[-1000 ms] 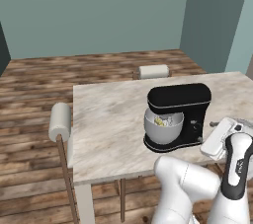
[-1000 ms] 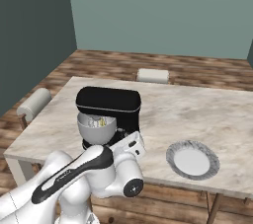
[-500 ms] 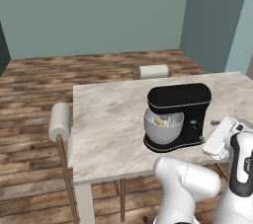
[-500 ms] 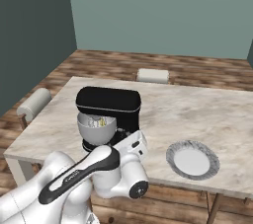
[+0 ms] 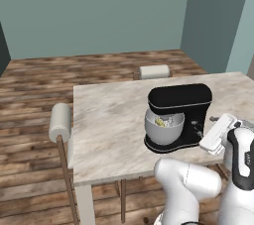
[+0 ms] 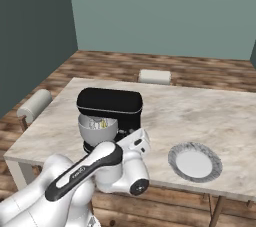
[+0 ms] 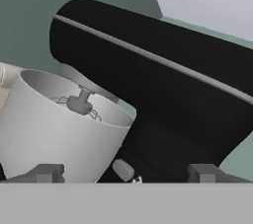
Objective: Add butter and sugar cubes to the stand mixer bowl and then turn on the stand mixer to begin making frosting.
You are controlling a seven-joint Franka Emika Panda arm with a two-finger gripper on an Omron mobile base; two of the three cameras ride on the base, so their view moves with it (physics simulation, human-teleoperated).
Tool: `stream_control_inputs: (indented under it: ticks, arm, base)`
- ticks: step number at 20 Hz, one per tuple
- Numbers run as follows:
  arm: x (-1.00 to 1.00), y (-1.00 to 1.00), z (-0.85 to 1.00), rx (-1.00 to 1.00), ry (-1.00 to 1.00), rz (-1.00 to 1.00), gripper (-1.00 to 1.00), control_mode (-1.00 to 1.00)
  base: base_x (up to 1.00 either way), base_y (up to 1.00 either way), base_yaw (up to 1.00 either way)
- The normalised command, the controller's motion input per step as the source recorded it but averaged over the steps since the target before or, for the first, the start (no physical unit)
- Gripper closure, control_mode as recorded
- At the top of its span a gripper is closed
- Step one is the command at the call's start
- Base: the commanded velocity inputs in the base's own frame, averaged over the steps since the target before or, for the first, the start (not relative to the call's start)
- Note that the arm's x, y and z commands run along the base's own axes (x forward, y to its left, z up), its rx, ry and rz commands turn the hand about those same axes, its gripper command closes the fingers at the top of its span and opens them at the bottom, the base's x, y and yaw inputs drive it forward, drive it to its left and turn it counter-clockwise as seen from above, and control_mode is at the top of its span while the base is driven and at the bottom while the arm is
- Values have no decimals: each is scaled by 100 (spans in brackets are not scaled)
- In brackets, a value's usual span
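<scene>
Marble counter (image 5: 109, 120) near its front edge: stand mixer (image 5: 179, 115) looks heavy and rigid, so spread empty fingers (image 7: 49, 172) should nudge its small side knob (image 7: 122, 169).

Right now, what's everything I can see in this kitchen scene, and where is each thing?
Table: one, pale marble top, middle of the room.
Mixer: one, glossy black, on the table near the robot's edge.
Bowl: one, silver-grey, seated under the mixer's head.
Whisk: one, silver wire, hanging inside the bowl.
Butter: pale-yellow bits lying in the bowl; the count is too small to tell.
Plate: one, grey-white, shallow, on the table to the mixer's right.
Chairs: two, pale cushioned backs, one at the far side, one at the left end.
Floor: brown wood planks.
Walls: teal.
Arm: one, white with dark joints.
Fingers: two dark tips, open, pointed at the mixer's base.
</scene>
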Motion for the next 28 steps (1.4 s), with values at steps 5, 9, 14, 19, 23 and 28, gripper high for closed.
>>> stream_control_inputs:
  ticks: [5,9,14,19,23,28]
  arm:
    - [9,0,-37,0,-2,-1,-100,-100]
    - [-6,0,-37,0,-14,-2,-100,-100]
    - [0,16,-11,0,-22,-10,-100,-100]
    - [0,46,-11,-5,-24,-12,-100,-100]
    - [4,58,-7,-8,-12,-11,-100,-100]
    - [26,32,0,-3,-3,-6,-100,-100]
  base:
    - [0,0,0]
    - [0,0,0]
    - [0,0,0]
    - [0,0,0]
    - [0,0,0]
    - [0,0,0]
